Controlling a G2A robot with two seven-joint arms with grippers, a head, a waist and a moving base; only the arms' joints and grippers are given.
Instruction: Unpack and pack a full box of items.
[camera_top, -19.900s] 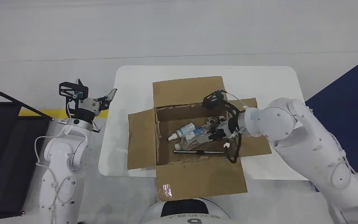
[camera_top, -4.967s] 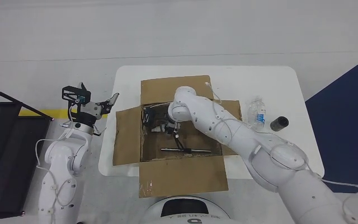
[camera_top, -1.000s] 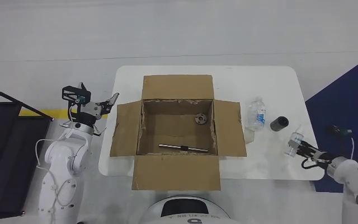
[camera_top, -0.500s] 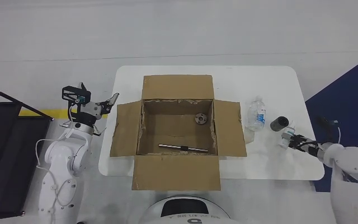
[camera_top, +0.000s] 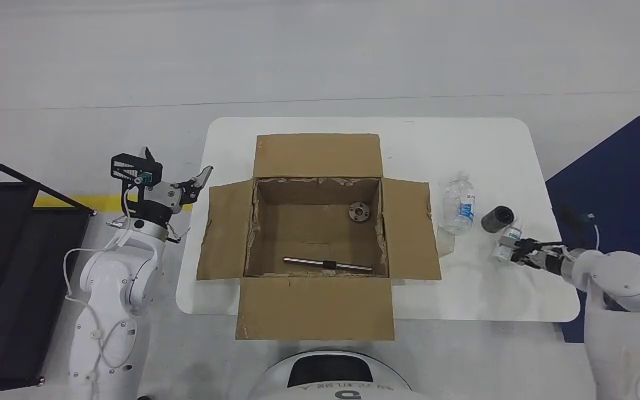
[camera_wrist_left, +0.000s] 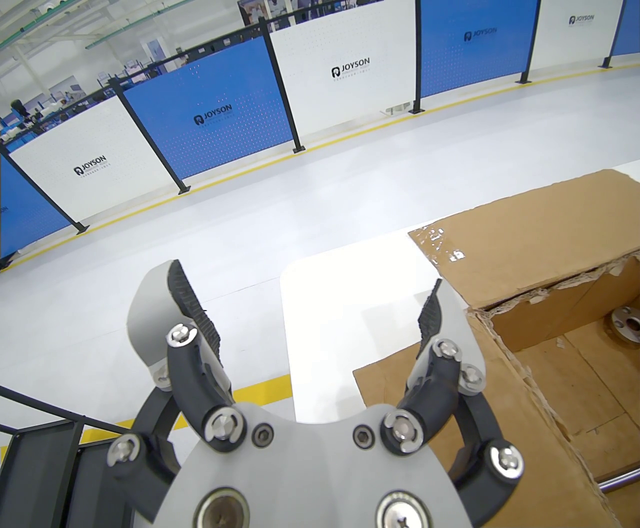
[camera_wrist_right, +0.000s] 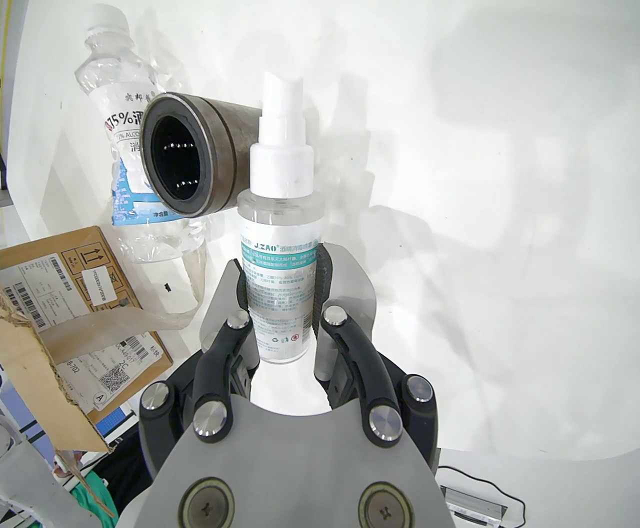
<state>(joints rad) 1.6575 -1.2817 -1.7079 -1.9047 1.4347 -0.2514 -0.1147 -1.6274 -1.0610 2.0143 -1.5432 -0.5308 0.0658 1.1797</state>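
Observation:
An open cardboard box (camera_top: 316, 158) sits mid-table with a metal rod (camera_top: 327, 264) and a round flange (camera_top: 358, 211) inside. My right gripper (camera_wrist_right: 280, 280) is shut on a small clear spray bottle (camera_wrist_right: 278, 260), over the table's right part (camera_top: 506, 245). Just beyond the spray bottle lie a dark metal cylinder (camera_wrist_right: 187, 157) and a clear plastic bottle (camera_wrist_right: 127, 145), seen from above as cylinder (camera_top: 497, 218) and bottle (camera_top: 459, 201). My left gripper (camera_wrist_left: 305, 305) stands open and holds nothing, off the table's left side (camera_top: 190, 180).
The box's four flaps (camera_top: 224, 228) lie spread flat around it, one reaching the table's near edge. White table surface (camera_top: 480, 150) lies bare behind the bottles. A black frame (camera_top: 30, 190) stands on the floor at the left.
The right arm has carried the spray bottle out of the box to the table's right part, near the cylinder. The left arm has stayed where it was.

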